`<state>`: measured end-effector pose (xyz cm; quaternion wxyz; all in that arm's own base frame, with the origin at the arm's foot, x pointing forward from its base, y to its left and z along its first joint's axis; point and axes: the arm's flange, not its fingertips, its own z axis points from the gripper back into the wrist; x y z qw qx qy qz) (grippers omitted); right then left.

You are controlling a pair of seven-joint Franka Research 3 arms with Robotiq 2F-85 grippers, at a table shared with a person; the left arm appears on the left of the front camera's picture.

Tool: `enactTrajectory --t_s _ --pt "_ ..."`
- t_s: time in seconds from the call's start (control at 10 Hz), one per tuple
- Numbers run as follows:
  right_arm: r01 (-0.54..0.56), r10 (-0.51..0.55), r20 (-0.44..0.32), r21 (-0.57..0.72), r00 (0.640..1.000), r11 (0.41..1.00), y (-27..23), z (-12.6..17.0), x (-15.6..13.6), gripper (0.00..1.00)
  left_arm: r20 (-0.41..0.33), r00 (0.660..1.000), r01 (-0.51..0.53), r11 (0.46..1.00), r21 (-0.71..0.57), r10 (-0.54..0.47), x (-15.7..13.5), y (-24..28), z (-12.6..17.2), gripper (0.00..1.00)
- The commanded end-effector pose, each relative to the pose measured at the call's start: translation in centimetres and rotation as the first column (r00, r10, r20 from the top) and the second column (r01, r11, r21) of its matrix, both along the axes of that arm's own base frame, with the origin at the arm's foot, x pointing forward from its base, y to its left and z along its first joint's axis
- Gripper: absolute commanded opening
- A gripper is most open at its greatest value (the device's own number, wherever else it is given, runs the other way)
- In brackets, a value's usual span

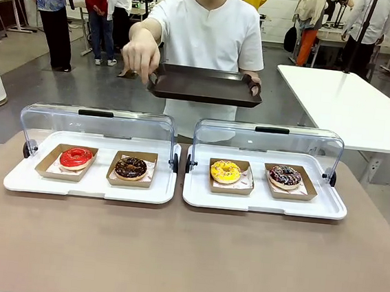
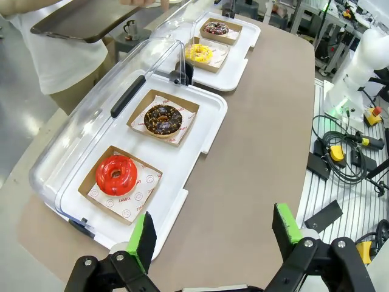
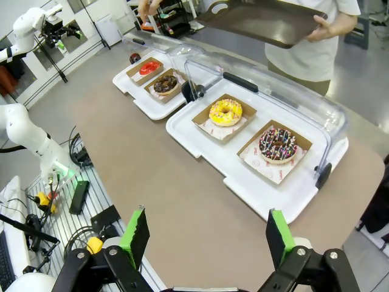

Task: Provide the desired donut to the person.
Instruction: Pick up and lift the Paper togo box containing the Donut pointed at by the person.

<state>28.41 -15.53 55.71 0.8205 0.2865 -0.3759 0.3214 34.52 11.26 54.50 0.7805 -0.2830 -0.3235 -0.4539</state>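
— How is the left gripper (image 2: 216,234)?
— Jaws spread wide, green pads (image 2: 144,233) facing each other, angled downward.
— And the right gripper (image 3: 206,236)?
— Likewise spread wide, held aloft, angled downward.

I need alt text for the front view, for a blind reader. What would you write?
A person in a white shirt holds a dark tray beyond the table, one hand stretched forward, fingers down. On the table stand two white cases with raised clear lids: left case, red donut and chocolate donut; right case, yellow donut and sprinkled donut.
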Motion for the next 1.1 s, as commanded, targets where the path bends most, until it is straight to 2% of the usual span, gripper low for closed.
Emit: enactTrajectory --t_s 0.0,1.0 --pt "0.001 -0.001 0.0 0.0 1.0 1.0 0.06 -0.12 -0.12 1.0 0.002 1.0 0.001 1.0 -0.023 -0.001 -0.07 0.0 0.19 1.0" --pt "0.001 -0.001 0.0 0.0 1.0 1.0 0.06 -0.12 -0.12 1.0 0.002 1.0 0.001 1.0 -0.023 -0.001 -0.07 0.0 0.19 1.0"
